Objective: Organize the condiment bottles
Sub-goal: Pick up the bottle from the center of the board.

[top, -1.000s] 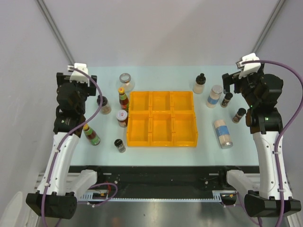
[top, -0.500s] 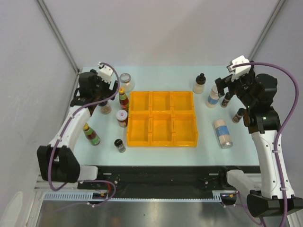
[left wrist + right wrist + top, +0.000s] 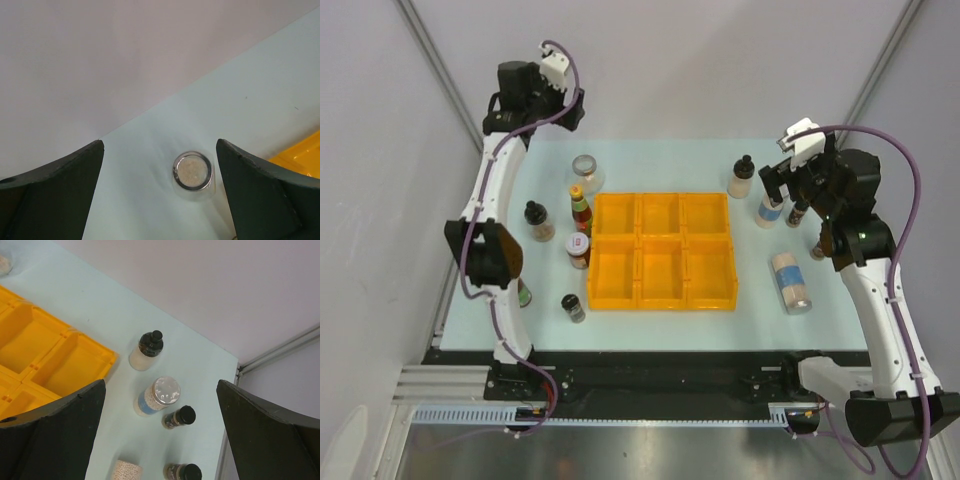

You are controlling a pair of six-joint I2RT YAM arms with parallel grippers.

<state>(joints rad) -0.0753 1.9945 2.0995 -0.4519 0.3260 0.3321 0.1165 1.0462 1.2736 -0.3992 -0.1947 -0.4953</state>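
No bottle is sorted yet, I judge: all six compartments of the tray (image 3: 662, 194) are bare, and the bottles stand around it on the counter (image 3: 660, 325), some to its left and some to its right. The step in hand looks like picking a first one.

The left pincer (image 3: 159, 142) is spread wide and holds nothing. It hangs high over the far-left corner, with the clear jar (image 3: 192, 171) below it, upright and just beside the tray's far-left corner. The right pincer (image 3: 161, 382) is also spread and bare, above the far-right group: a blue-labelled shaker (image 3: 157, 395), a nozzle bottle (image 3: 145, 351) and a black-capped jar (image 3: 179, 417). A second shaker (image 3: 790, 282) lies on its side nearer.

Next, each arm would need to drop, centre its jaws round one bottle and clear its neighbours before pinching.

No brand or writing can be read; only label colours show, such as the sauce bottle (image 3: 581, 210) in red.
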